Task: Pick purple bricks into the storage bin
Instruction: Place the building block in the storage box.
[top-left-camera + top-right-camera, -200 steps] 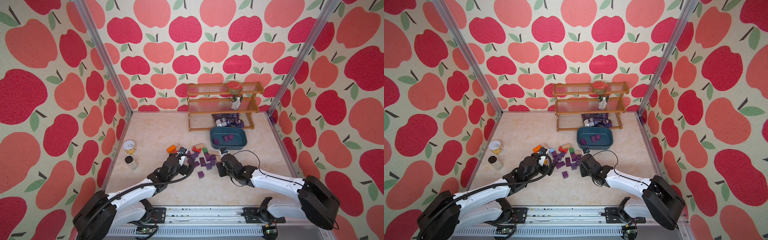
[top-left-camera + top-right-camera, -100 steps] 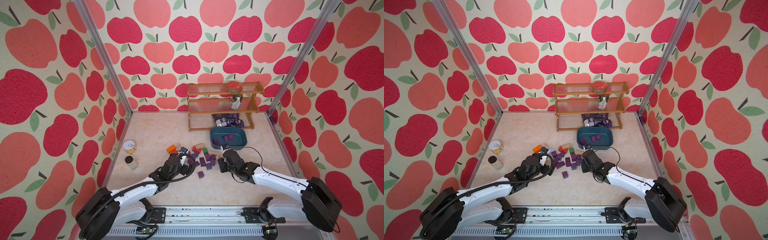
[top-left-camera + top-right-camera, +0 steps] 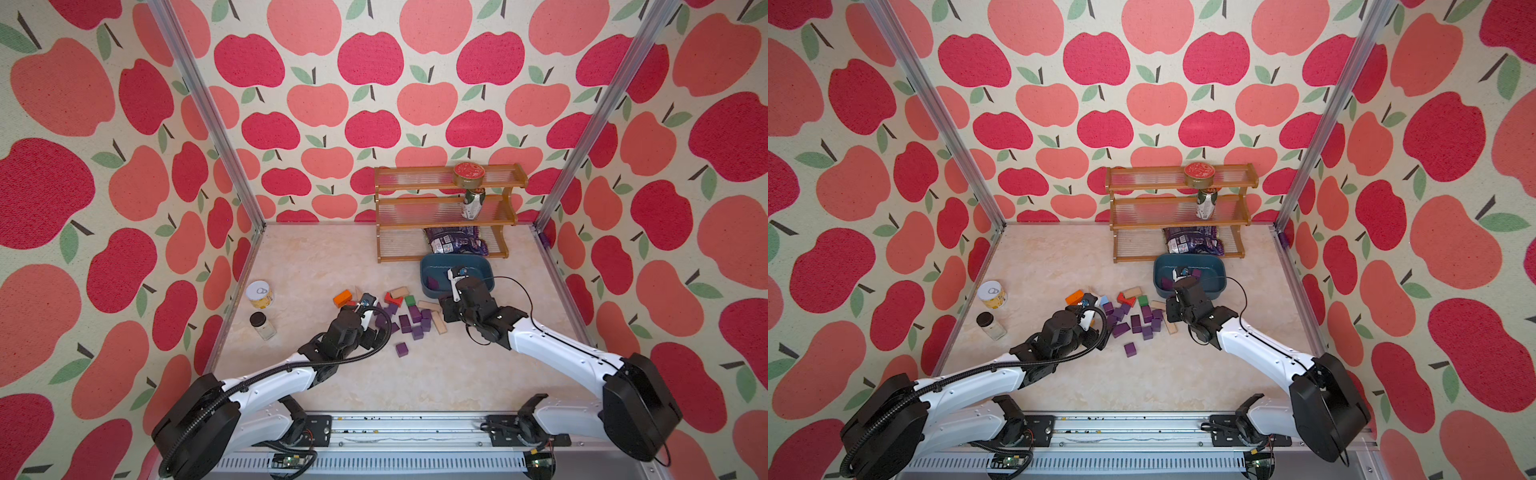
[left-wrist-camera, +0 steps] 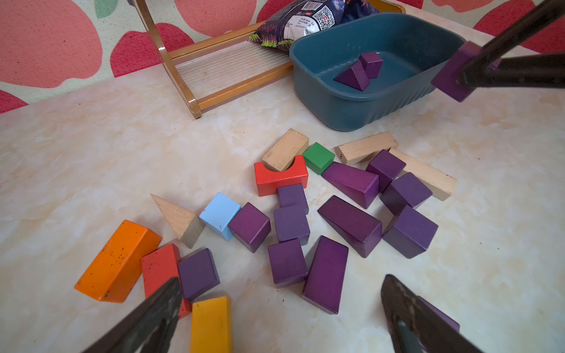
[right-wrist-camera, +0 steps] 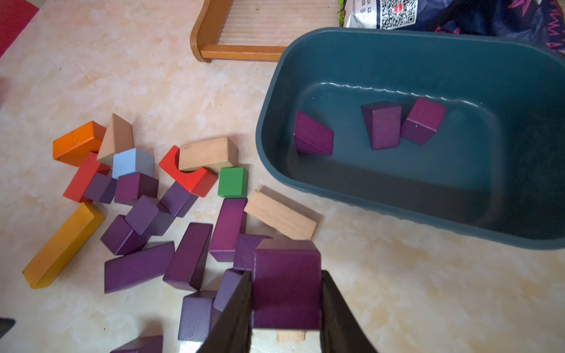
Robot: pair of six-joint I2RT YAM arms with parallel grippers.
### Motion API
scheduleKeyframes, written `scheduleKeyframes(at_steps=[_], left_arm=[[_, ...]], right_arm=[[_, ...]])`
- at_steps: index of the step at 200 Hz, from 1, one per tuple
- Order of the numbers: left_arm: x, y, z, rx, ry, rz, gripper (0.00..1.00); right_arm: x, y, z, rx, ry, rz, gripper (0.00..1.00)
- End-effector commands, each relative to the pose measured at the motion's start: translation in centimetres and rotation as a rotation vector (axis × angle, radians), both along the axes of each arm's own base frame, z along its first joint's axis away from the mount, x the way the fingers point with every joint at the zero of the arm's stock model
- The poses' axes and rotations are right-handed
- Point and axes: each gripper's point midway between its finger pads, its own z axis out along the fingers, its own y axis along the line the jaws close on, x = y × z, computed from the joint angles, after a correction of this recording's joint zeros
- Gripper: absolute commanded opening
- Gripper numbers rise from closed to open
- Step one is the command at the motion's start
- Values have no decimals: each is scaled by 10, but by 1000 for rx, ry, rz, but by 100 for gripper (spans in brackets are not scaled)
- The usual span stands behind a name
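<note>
Purple brick gripped in right tool, underside hidden, left tool spread wide

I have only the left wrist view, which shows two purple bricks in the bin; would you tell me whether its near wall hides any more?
Observer: Yes, the right wrist view shows a third purple brick in the storage bin, apart from the pair.
Operator: Thank you; is the rack bare on its top shelf?
Observer: No, both top views show a red-lidded tin on it.
Operator: And what stands off to the left, outside my view?
Observer: A black-lidded jar stands near the wall on that side.
</note>
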Motion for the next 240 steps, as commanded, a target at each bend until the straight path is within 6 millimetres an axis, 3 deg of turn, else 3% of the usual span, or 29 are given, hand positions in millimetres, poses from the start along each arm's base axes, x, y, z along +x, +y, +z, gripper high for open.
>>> scheduleKeyframes(at_steps=[1,44,100,169,240], left_arm=[[4,0,3,-1,8,13,99],[3,-1,2,2,12,6,99],[2,-3,0,10,26,-8,99],[2,-1,0,19,21,-1,99],[0,-3,3,10,12,-16,99]], right_arm=[[18,3,16,35,-16,16,32],[47,-6,31,87,-33,-21,31],[86,-24,31,139,-8,-85,31],[128,-38,-7,133,85,-139,30],[148,-36,-35,118,140,-150,30]])
